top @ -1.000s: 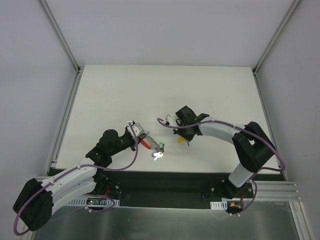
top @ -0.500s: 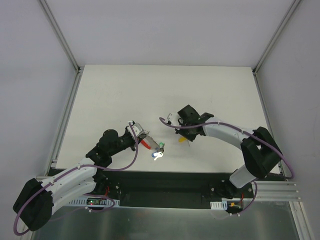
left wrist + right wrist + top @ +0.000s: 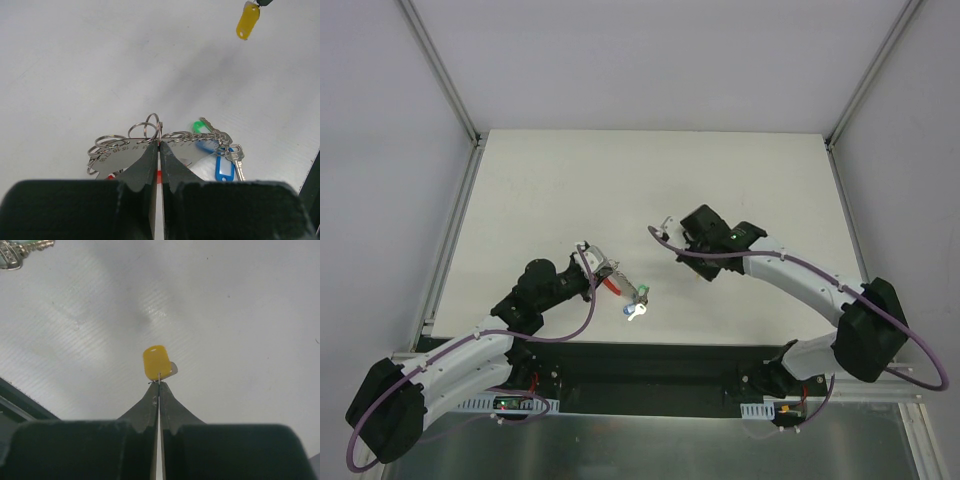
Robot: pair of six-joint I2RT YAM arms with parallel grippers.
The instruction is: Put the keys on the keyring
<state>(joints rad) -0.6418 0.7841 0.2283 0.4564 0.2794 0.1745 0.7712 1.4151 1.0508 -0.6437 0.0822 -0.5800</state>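
Note:
My left gripper [image 3: 159, 145] is shut on the keyring's grey metal plate [image 3: 117, 152], which carries several thin rings [image 3: 151, 125]. Only a sliver of the red band [image 3: 159, 174] shows between the fingers; in the top view the red band [image 3: 612, 286] pokes out past the left gripper [image 3: 603, 272]. Keys with green [image 3: 199, 126] and blue [image 3: 223, 169] caps and a silver key [image 3: 237, 159] hang off the plate's right side, clear of the table [image 3: 637, 304]. My right gripper [image 3: 159, 384] is shut on the small ring of the yellow-capped key [image 3: 157, 362] and holds it above the table, to the right of the bunch [image 3: 247, 21].
The white table [image 3: 650, 190] is walled by grey panels with metal rails at left and right. In the top view the right arm [image 3: 715, 240] covers the yellow key. The bunch of keys shows in the right wrist view's top left corner [image 3: 15, 251].
My right arm has swung right and risen with the yellow key, which now hides under the wrist in the top view. The left gripper and the bunch have barely moved.

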